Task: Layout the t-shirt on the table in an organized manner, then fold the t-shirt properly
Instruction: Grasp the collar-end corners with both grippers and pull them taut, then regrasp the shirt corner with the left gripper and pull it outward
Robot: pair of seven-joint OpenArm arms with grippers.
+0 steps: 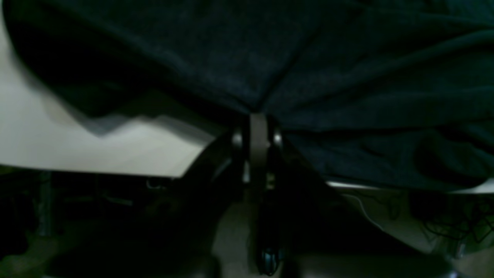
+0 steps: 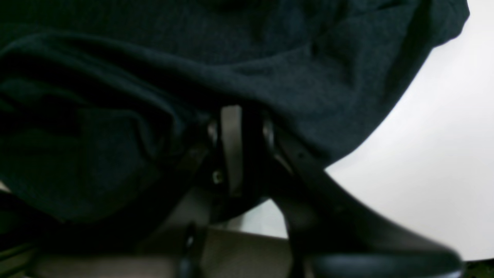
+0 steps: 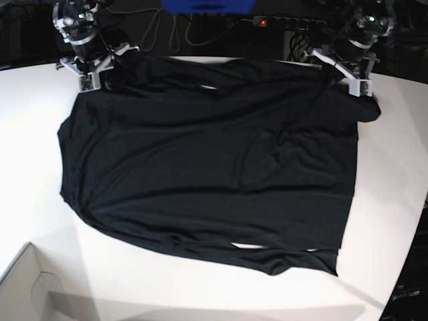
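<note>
The black t-shirt (image 3: 207,160) lies spread over the white table (image 3: 40,107), wrinkled across the middle, with its far edge between the two arms. My left gripper (image 3: 332,79) is at the shirt's far right corner. In the left wrist view, the left gripper (image 1: 257,116) is shut, and a fold of the t-shirt (image 1: 347,77) is pinched at its tips. My right gripper (image 3: 110,77) is at the far left corner. The right wrist view shows the right gripper (image 2: 239,112) closed on the edge of the t-shirt (image 2: 154,58), which drapes over its fingers.
A pale cardboard box corner (image 3: 30,287) sits at the near left. Behind the table are a blue object (image 3: 207,5) and a power strip (image 3: 281,22) with cables. The table's curved edge (image 3: 408,267) runs down the right side.
</note>
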